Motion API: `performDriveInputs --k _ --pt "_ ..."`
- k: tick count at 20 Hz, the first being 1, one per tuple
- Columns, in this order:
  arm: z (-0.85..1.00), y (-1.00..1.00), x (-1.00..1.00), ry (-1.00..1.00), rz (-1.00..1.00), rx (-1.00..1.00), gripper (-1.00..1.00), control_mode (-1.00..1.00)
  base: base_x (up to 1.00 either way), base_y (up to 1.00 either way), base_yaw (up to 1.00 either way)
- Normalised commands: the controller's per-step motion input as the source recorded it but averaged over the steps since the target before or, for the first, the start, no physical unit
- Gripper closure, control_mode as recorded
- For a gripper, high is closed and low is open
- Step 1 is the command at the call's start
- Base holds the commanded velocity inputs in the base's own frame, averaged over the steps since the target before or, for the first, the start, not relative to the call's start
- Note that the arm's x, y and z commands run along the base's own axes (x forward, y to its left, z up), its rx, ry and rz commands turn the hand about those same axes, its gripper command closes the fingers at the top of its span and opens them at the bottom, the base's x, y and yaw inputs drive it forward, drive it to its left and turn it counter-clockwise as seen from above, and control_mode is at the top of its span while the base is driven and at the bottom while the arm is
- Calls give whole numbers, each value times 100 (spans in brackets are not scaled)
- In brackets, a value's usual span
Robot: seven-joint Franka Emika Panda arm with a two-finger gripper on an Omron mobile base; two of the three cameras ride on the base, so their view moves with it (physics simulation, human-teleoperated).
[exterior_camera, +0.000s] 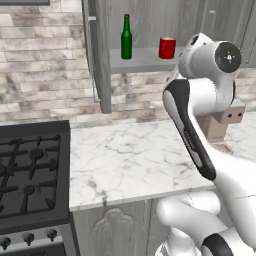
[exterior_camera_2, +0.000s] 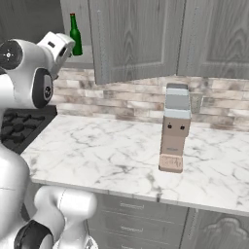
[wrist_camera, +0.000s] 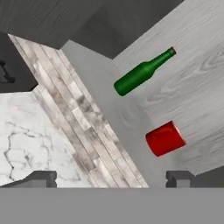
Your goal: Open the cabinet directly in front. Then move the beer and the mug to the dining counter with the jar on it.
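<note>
Standing behind the robot, I see the black stove [exterior_camera: 30, 175] nearest on the left, its burner grates dark beside the marble worktop [exterior_camera: 130, 160]. On that worktop, to the right, a grey-topped coffee machine [exterior_camera_2: 174, 129] stands upright, well apart from everything else. The white arm rises in front of me with its hand lifted toward the wall; the gripper [wrist_camera: 111, 178] hangs in the air with its fingers spread wide and nothing between them. Beyond the worktop runs the brick backsplash [exterior_camera: 45, 75]. Above it, the cabinet [exterior_camera_2: 136, 39] has its left door [exterior_camera: 100, 60] swung out, edge-on toward me. On the bare shelf inside, the beer [exterior_camera: 126, 38] stands upright on the left and the mug [exterior_camera: 167, 48] sits to its right, near each other but apart, both beyond the fingertips.
</note>
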Motion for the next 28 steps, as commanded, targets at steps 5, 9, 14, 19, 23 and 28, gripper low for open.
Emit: performDriveInputs --k 5,9,14,19,23,28 --pt "-13 -13 97 4 -24 -16 -100 -100 0 0 0" --pt "-1 -28 41 0 -39 -16 -100 -100 0 0 0" --pt "0 -7 10 9 -28 -13 -100 -100 0 0 0" --pt "0 0 34 1 0 -2 -100 -100 0 0 0" --pt "0 -10 97 0 -1 0 -100 -100 0 0 0" --pt "0 -46 72 2 -13 0 -100 -100 0 0 0"
